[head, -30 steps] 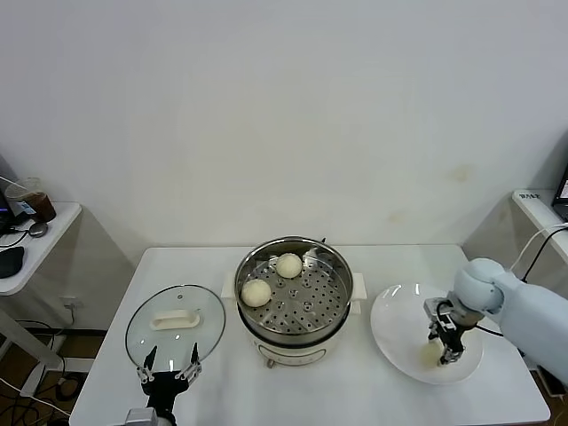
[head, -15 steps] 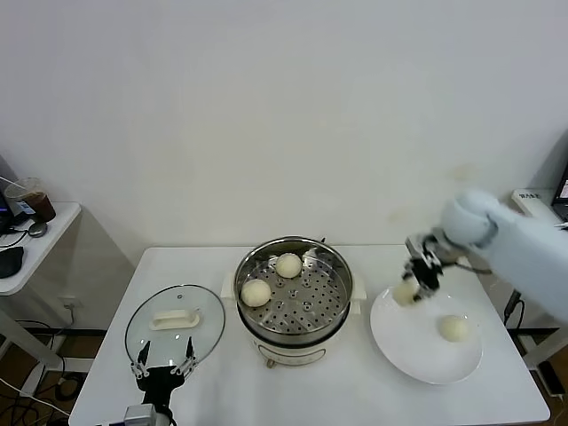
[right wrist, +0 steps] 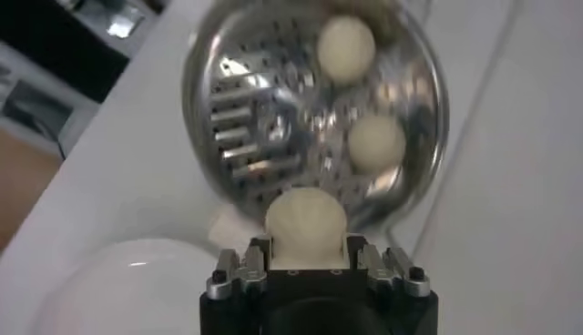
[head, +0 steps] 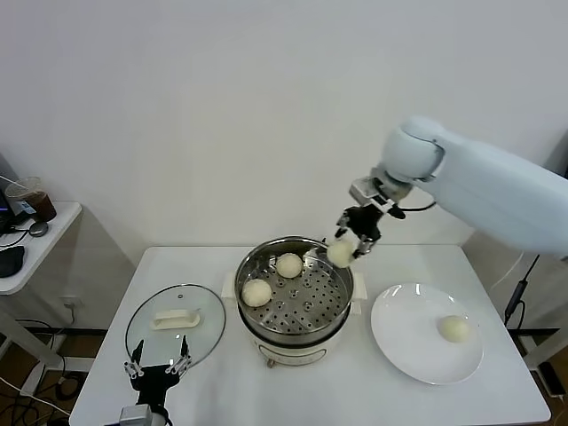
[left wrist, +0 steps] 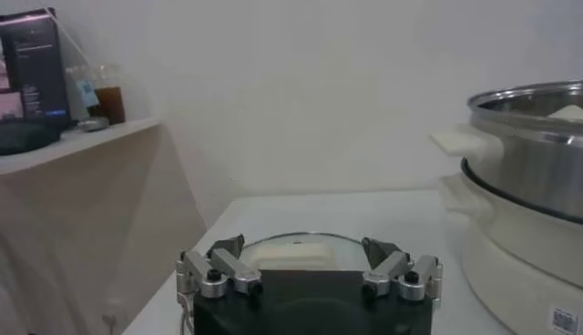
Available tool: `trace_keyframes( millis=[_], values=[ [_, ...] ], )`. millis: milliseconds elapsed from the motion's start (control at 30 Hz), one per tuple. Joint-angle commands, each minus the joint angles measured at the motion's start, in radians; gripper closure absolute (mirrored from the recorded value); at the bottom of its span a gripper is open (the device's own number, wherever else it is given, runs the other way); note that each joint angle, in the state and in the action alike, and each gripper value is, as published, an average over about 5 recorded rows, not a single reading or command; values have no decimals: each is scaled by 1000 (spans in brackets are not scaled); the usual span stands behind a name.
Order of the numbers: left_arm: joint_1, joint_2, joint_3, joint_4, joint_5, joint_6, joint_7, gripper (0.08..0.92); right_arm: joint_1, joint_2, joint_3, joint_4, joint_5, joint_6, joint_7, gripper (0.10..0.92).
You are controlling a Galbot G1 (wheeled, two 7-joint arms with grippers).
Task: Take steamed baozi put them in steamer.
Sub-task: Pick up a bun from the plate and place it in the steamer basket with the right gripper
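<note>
My right gripper [head: 344, 250] is shut on a cream-white baozi [head: 341, 253] and holds it in the air over the right rim of the steamer [head: 293, 333]. The wrist view shows that baozi [right wrist: 305, 225] between the fingers, with the steamer's perforated floor [right wrist: 264, 118] beyond it. Two baozi [head: 288, 264] [head: 256, 292] lie in the basket, also seen from the right wrist as two buns [right wrist: 346, 47] [right wrist: 376, 142]. One more baozi [head: 454, 328] rests on the white plate [head: 404, 342]. My left gripper [head: 158, 366] waits open at the table's front left.
A glass lid [head: 175, 324] with a white handle lies flat left of the steamer, just beyond the left gripper [left wrist: 305, 264]. A side table [head: 27, 244] with a cup stands at far left. The table's front edge runs close below the plate.
My right gripper lifted a baozi off the plate and carried it up and left to above the steamer's right rim. One baozi stays on the plate. The left arm barely moved.
</note>
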Motion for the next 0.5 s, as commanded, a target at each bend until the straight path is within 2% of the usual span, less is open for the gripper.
trace_keyframes(
  millis=[33,233,500],
  values=[
    [0,-2,2,-2,4,0,-2,177,22,99,-110,24,-37,475,29,517],
    [-2,-2,2,3,4,-1,-4,177,-13,154,-116,64,-193,572,41,516],
    [3,-3,8,-1,2,-6,-8,177,-62,235,-137,74,-272,605,44,516]
  ],
)
